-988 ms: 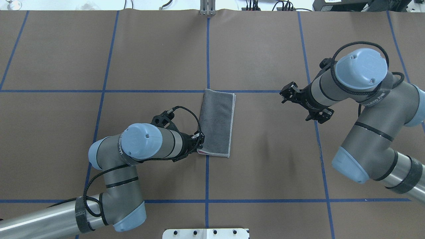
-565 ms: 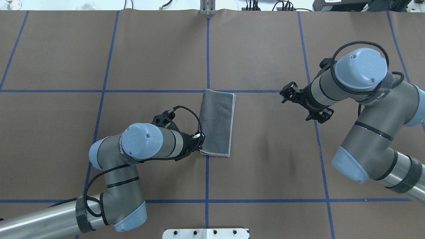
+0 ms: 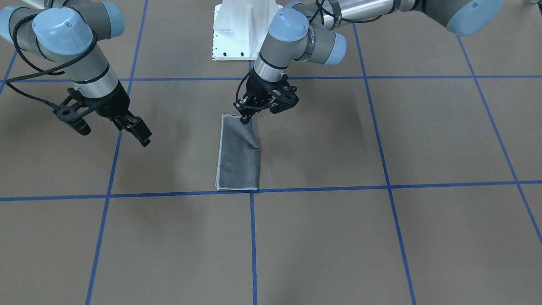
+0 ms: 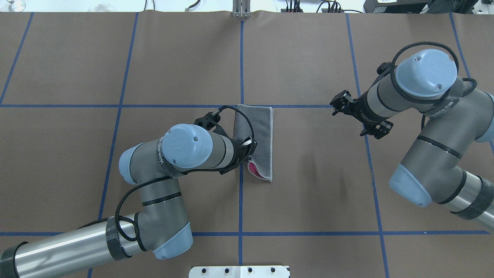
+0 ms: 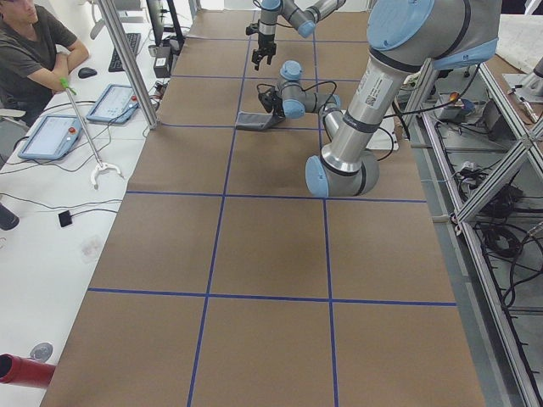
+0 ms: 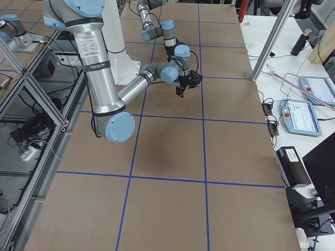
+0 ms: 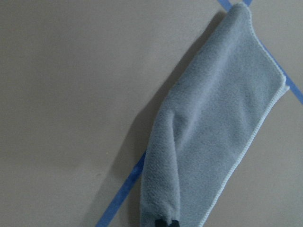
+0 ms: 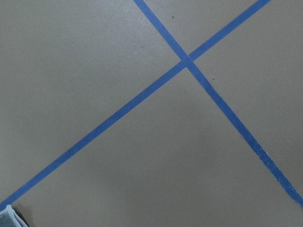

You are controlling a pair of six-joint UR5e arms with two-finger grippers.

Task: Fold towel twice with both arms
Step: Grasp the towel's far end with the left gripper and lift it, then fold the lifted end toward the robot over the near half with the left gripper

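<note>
The towel [image 4: 262, 131] lies folded once as a narrow dark grey strip with a light hem, near the table's middle [image 3: 238, 156]. My left gripper [image 4: 247, 148] is shut on the towel's near left corner and holds it lifted over the strip, so the pink face [image 4: 253, 168] shows underneath. In the front-facing view the left gripper [image 3: 244, 120] pinches the raised corner. The left wrist view shows the grey towel [image 7: 213, 132] hanging from the closed fingertips [image 7: 164, 222]. My right gripper [image 4: 340, 104] is open and empty, hovering to the right of the towel [image 3: 136, 132].
Blue tape lines [image 4: 241, 208] grid the brown table cover. The white pedestal base [image 4: 239, 271] sits at the near edge. A metal post [image 4: 241, 9] stands at the far edge. An operator [image 5: 34, 42] sits beside the table in the exterior left view.
My left gripper has lifted the towel's near left corner and carried it toward the far side, baring the pink face. The right arm has barely moved.
</note>
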